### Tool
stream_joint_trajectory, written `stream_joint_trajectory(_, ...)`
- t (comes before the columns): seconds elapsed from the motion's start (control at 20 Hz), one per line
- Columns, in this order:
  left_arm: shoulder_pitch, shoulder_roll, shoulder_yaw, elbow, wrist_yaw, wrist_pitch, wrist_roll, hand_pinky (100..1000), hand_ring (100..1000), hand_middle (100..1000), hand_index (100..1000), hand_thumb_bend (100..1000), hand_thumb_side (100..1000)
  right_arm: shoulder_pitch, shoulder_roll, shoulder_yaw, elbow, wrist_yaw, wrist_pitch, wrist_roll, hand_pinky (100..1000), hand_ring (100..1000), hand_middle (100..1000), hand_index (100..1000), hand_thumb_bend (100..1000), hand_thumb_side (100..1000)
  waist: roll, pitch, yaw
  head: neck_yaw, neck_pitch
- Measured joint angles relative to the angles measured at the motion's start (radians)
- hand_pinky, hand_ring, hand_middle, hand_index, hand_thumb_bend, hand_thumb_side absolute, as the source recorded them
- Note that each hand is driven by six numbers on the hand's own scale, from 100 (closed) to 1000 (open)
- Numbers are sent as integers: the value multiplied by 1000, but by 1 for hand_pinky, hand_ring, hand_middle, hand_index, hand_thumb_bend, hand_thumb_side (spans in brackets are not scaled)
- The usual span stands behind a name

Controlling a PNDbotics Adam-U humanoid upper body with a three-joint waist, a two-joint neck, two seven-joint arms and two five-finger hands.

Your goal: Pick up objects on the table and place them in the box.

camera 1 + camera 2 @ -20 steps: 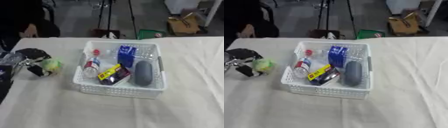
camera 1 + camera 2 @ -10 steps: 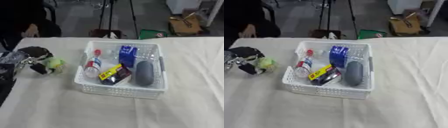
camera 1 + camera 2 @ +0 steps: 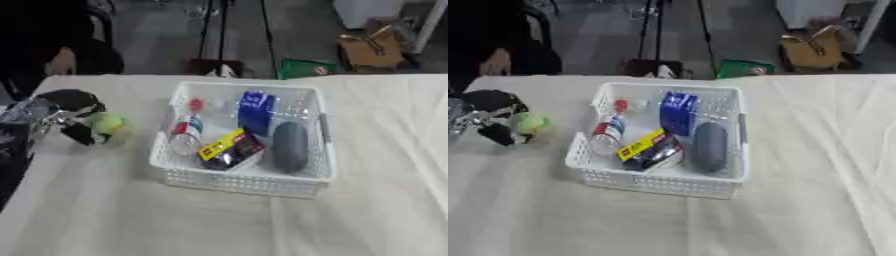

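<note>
My left hand [image 3: 68, 116] is at the table's left side, its fingers curled round a small yellow-green ball [image 3: 108, 123], just left of the white basket [image 3: 248, 186]. Inside the basket lie a clear bottle with a red cap [image 3: 186, 131], a clear bottle with a blue label [image 3: 255, 111], a yellow and dark packet [image 3: 228, 148] and a dark grey oval object [image 3: 290, 146]. My right hand shows in neither view.
A cream cloth [image 3: 376, 165] covers the table. Beyond the far edge are a dark floor, tripod legs [image 3: 218, 35], a green object [image 3: 305, 68] and a cardboard box [image 3: 374, 47]. A person in black [image 3: 44, 45] is at the far left.
The whole picture has shifted slightly. My left hand with the ball has edged a little toward the basket. The basket's contents are unchanged.
</note>
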Motion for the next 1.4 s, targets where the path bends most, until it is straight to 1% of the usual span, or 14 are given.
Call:
stream_joint_trajectory(0.35,-20,0,0,-2,-16,8,4,655,605,539,710,246,532,5,0,0,0,0,0,0,780,752,621,843,100,1000,0,-5,8,-1,4)
stream_joint_trajectory(0.5,-26,1,0,-4,-16,9,-5,652,601,535,705,242,529,8,0,0,0,0,0,0,780,752,621,843,100,1000,0,-12,10,-1,8)
stream_joint_trajectory(0.75,-35,2,0,-18,-4,8,-23,645,589,524,697,226,525,8,0,0,0,0,1,-1,781,753,621,843,100,1000,0,-15,15,-1,12)
stream_joint_trajectory(1.1,-53,13,-1,-67,63,-6,-64,639,579,516,693,211,527,9,0,0,0,0,1,-1,781,753,622,843,100,1000,2,-22,16,-2,13)
stream_joint_trajectory(1.4,-69,35,-38,-157,164,-42,-114,641,573,510,689,198,532,13,0,0,0,0,1,-1,781,754,622,843,100,1000,4,-30,19,-9,21)
